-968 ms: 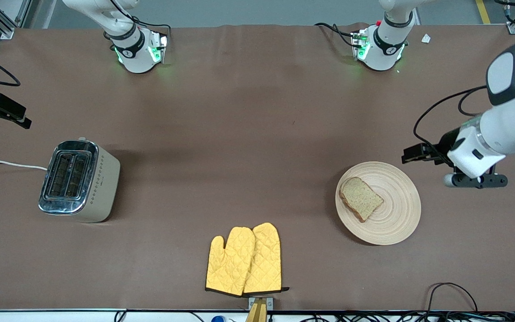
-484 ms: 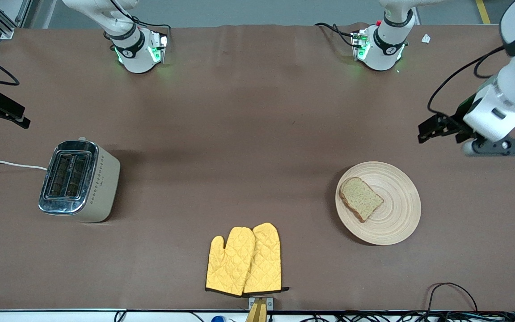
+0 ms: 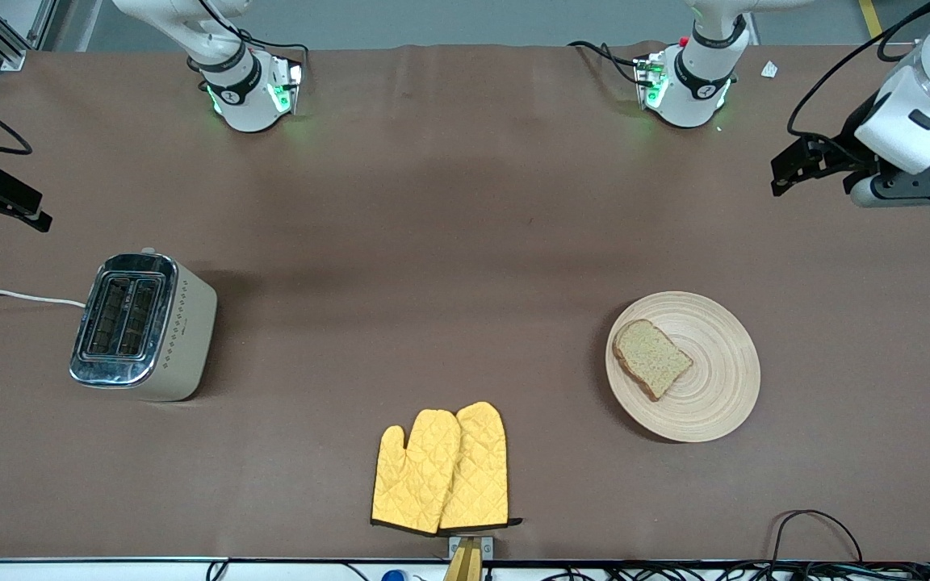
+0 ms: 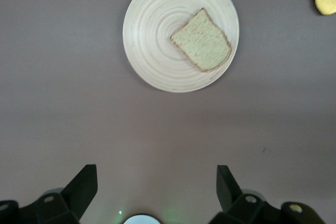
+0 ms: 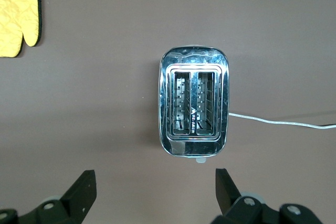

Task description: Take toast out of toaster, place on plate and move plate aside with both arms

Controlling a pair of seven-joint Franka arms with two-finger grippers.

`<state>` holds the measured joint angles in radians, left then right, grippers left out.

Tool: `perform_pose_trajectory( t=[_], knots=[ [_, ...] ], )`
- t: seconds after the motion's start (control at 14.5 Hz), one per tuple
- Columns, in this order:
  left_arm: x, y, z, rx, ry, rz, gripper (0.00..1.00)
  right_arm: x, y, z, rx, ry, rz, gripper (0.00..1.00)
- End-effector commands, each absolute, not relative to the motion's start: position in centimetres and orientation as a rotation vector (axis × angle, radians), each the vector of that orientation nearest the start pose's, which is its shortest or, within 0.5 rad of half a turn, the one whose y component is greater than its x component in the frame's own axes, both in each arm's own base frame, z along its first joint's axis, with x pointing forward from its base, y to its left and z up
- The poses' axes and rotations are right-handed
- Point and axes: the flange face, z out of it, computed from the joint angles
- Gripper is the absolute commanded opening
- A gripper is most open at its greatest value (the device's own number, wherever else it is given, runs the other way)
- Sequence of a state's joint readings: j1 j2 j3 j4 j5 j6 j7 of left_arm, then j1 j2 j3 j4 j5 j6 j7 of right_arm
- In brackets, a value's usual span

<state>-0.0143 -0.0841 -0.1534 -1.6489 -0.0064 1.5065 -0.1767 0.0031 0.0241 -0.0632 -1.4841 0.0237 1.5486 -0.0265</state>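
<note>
The toast point(image 3: 651, 357), a speckled light-brown slice with a darker crust, lies flat on the round pale wooden plate point(image 3: 719, 391), on the part toward the right arm's end. Both also show in the left wrist view: toast point(image 4: 201, 47), plate point(image 4: 149, 35). My left gripper point(image 3: 784, 176) is open and empty, up in the air over bare tablecloth at the left arm's end, apart from the plate; its fingers point(image 4: 84, 187) stand wide. My right gripper point(image 3: 37, 219) is open and empty over the table's edge at the right arm's end, above the toaster's side point(image 5: 156, 190).
A chrome toaster point(image 3: 142, 325) with two empty slots and a white cord stands toward the right arm's end; it shows in the right wrist view point(image 5: 194, 108). A pair of yellow oven mitts point(image 3: 442, 472) lies near the front edge. Cables run along the front edge.
My left arm has risen and drawn away from beside the plate toward its base, gripper still open. The toast, plate and right arm have not moved.
</note>
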Motion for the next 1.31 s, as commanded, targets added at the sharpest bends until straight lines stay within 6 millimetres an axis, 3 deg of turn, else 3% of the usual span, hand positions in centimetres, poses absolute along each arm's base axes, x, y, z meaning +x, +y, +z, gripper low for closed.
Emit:
perform_pose_trajectory(
  t=[0.0,0.48,1.24],
  knots=[
    [50.2,-8.8,63.0,-3.045,0.009,0.098,1.00,56.0,-3.3,65.4,-3.127,0.063,-0.075,1.00],
    [51.8,-8.1,64.6,-3.054,0.130,0.045,1.00,56.2,-3.6,65.1,-3.125,0.073,-0.090,1.00],
    [51.8,-8.1,65.1,-3.106,0.152,0.039,1.00,56.1,-3.7,65.2,-3.125,0.073,-0.083,1.00]
  ],
)
